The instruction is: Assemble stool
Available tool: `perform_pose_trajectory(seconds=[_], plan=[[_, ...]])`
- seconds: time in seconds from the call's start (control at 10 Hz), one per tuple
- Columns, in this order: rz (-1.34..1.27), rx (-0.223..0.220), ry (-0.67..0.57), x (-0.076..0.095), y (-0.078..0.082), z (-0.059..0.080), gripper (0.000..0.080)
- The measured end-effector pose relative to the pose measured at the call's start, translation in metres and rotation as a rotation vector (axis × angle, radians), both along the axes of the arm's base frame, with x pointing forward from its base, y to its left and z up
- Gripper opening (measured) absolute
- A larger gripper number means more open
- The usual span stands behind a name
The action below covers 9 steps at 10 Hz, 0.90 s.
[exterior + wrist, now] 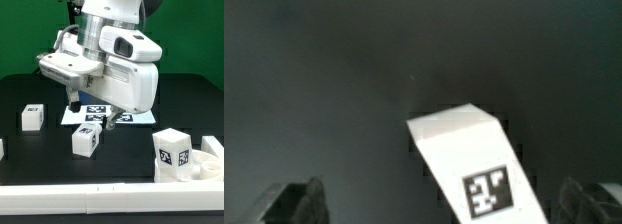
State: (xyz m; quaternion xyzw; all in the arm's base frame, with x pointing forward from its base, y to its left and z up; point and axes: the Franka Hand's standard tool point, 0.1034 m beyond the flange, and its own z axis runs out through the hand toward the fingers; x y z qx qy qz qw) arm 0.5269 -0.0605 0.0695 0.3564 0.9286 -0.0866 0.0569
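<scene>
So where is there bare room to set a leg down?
Bare table lies between the leg at the exterior view's left and the middle leg, and in front of it to the white rail. Crowded: around the marker board under the arm, and at the exterior view's right, where the nearest leg stands in the seat.

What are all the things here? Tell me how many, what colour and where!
legs: three, white with black-and-white tags, spread over the table; one at the exterior view's left, one middle, one front right
seat: one, white, cut off at the exterior view's right edge
white piece: one, cut off at the exterior view's left edge, cannot tell what
marker board: one, white, flat under the arm
table: one, black
arm: one, white
gripper: one, dark fingers, open over a leg
</scene>
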Motion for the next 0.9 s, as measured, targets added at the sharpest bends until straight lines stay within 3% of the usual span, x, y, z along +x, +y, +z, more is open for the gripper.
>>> perform_pose_trajectory(seconds=[0.3,0.7,0.9], plan=[[-0.274,0.014,-0.049,-0.002,-0.001,-0.003,0.0649],[-0.902,0.038,-0.109,0.002,-0.018,0.005,0.0649],[-1.066,0.027,-0.123,0.003,-0.020,0.008,0.0649]])
